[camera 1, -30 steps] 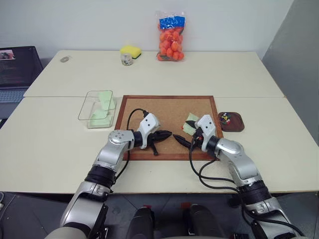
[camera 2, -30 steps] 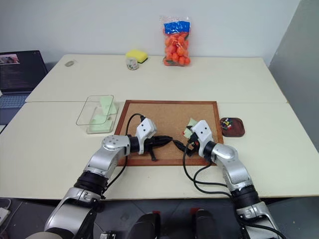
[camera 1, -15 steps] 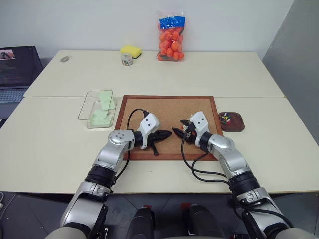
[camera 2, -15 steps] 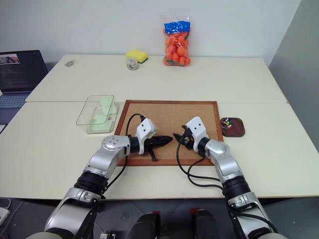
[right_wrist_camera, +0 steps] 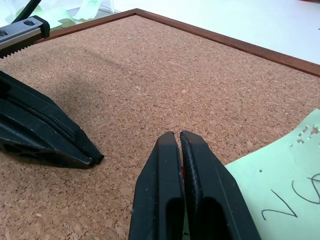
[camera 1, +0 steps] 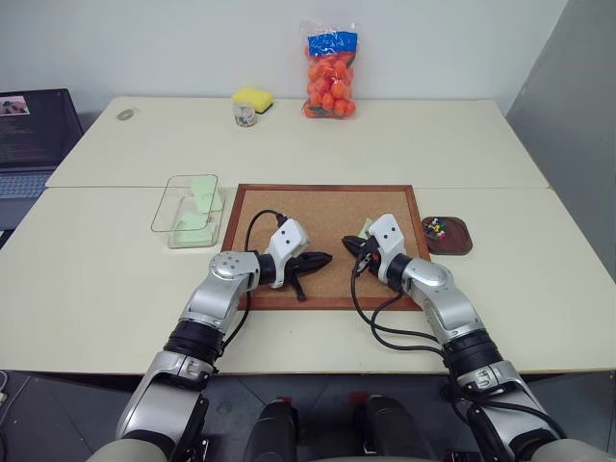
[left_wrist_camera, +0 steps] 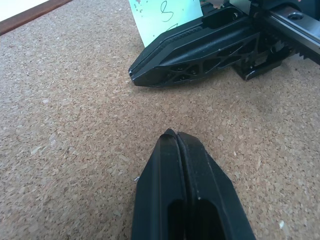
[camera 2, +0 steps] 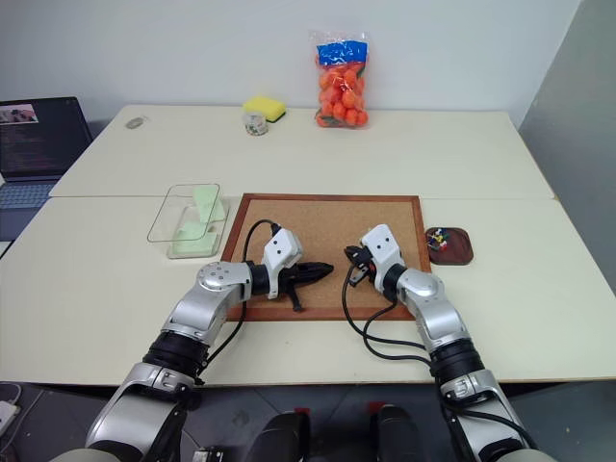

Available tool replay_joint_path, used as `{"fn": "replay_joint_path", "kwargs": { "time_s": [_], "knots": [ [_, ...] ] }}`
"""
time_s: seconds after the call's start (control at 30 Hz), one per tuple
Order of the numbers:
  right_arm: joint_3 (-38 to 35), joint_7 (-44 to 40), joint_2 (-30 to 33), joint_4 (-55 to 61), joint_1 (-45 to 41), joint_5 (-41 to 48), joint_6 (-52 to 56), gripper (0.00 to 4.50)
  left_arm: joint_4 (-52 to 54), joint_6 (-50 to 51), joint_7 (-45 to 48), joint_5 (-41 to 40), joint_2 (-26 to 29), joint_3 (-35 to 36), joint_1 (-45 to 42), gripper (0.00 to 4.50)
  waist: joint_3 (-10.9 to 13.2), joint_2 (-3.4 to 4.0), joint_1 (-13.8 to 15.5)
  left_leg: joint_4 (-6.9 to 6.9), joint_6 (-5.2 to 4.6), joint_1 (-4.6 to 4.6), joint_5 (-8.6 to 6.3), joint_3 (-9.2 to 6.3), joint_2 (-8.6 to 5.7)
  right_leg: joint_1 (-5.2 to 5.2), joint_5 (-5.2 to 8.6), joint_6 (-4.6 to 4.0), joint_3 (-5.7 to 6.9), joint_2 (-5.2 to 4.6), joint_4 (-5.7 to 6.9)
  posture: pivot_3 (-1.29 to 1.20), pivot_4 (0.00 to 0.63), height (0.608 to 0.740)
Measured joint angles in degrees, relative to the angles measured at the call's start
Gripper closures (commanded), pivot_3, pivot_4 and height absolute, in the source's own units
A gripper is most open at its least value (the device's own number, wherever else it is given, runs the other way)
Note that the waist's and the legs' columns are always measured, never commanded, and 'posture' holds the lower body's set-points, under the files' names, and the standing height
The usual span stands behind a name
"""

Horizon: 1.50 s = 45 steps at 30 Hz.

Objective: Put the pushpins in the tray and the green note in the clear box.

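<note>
On the cork board (camera 1: 289, 217) lies the green note (right_wrist_camera: 280, 185), with pen marks and pin holes; my right arm hides most of it in the eye views. My right gripper (camera 1: 348, 244) is at the note's corner, shut, with a sliver of a red pushpin (right_wrist_camera: 183, 172) between its fingers. My left gripper (camera 1: 325, 258) is shut and empty just above the cork, its tip facing the right gripper a short gap away. The reddish-brown tray (camera 1: 458, 246) sits right of the board and holds several pushpins (camera 1: 437, 227). The clear box (camera 1: 171, 207) stands left of the board with green paper inside.
At the table's back are a yellow sponge (camera 1: 252, 97), a small jar (camera 1: 244, 115) and a bag of orange balls (camera 1: 331, 72). A laptop (camera 1: 24, 135) sits at the far left. The table ends not far right of the tray.
My right gripper went from wide open to shut and shifted up the board onto the note's corner. The left gripper stayed still and shut.
</note>
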<state>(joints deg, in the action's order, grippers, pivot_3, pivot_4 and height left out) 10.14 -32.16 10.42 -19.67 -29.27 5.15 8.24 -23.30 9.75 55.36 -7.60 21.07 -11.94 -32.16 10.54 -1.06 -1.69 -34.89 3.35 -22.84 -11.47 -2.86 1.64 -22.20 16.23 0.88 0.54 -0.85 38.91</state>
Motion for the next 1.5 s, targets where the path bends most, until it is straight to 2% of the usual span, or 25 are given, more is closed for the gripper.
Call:
{"fn": "replay_joint_path", "kwargs": {
  "time_s": [0.3, 0.5, 0.83, 0.93, 1.23, 1.33, 1.5],
  "knots": [
    [-0.7, 0.0, -0.1, 2.8, 1.3, 0.8, 1.8, 4.43, 0.6, 0.0, -0.2, 0.0, 0.0, 0.0, 0.3, 4.5, 0.0, 0.0, 0.0, 0.01, 0.0, -0.07, 0.0, 0.0, 0.0, -0.06, 0.0, 0.0, 0.0, 0.0, 0.0, 0.0, 0.15, 0.74],
    [-2.7, -0.7, 0.5, 13.8, 1.2, 3.9, 3.5, 4.43, 0.8, 0.0, -0.7, 0.0, 0.0, 0.0, 0.6, 4.5, 0.0, 0.0, 0.0, 0.01, 0.0, 0.0, 0.0, -0.01, 0.01, -0.02, 0.0, 0.0, 0.01, 0.0, -0.01, 0.0, 0.15, 0.74],
    [-3.2, -0.3, 1.9, 14.3, 1.2, 3.9, 3.7, 4.43, 0.6, 0.0, -0.9, 0.0, -0.2, 0.0, 0.4, 4.5, 0.0, 0.0, 0.0, 0.0, 0.0, -0.02, 0.0, 0.0, 0.0, -0.02, 0.0, 0.0, 0.0, 0.0, -0.01, 0.0, 0.15, 0.74],
    [-3.5, -0.2, 1.9, 14.3, 0.8, 3.9, 3.7, 4.5, 0.7, 0.4, -0.8, -0.5, -1.1, 0.9, 0.5, 4.07, 0.0, 0.0, 0.0, 0.0, 0.0, -0.03, 0.0, 0.0, -0.01, -0.02, 0.0, 0.0, 0.01, -0.01, -0.01, 0.0, 0.15, 0.74],
    [-3.1, -0.6, 2.2, 14.3, 0.8, 3.7, 3.6, 4.5, 2.5, 12.9, -1.6, -9.0, -3.9, 6.9, 0.4, 2.3, 0.0, -0.04, 0.0, 0.0, 0.0, -0.1, 0.0, -0.01, 0.0, -0.08, 0.0, 0.0, 0.02, -0.01, -0.01, 0.0, 0.15, 0.74],
    [-0.3, -3.0, 4.7, 14.6, 1.7, 1.6, 1.9, 4.5, 3.3, 18.8, -2.0, -12.9, -4.4, 9.4, -0.5, 1.62, 0.1, -0.13, 0.0, 0.0, 0.0, -0.12, 0.0, -0.02, -0.01, -0.1, 0.0, 0.0, 0.04, 0.0, -0.02, 0.0, 0.15, 0.74],
    [2.5, -7.3, 9.3, 14.7, 3.7, -0.7, -2.3, 4.5, 5.4, 25.2, -1.7, -18.1, -2.7, 13.5, -3.7, 0.76, 0.2, -0.2, 0.0, 0.0, 0.0, -0.14, 0.0, -0.01, -0.01, -0.11, 0.0, 0.0, 0.04, 0.0, -0.04, 0.0, 0.15, 0.74]
  ]
}}
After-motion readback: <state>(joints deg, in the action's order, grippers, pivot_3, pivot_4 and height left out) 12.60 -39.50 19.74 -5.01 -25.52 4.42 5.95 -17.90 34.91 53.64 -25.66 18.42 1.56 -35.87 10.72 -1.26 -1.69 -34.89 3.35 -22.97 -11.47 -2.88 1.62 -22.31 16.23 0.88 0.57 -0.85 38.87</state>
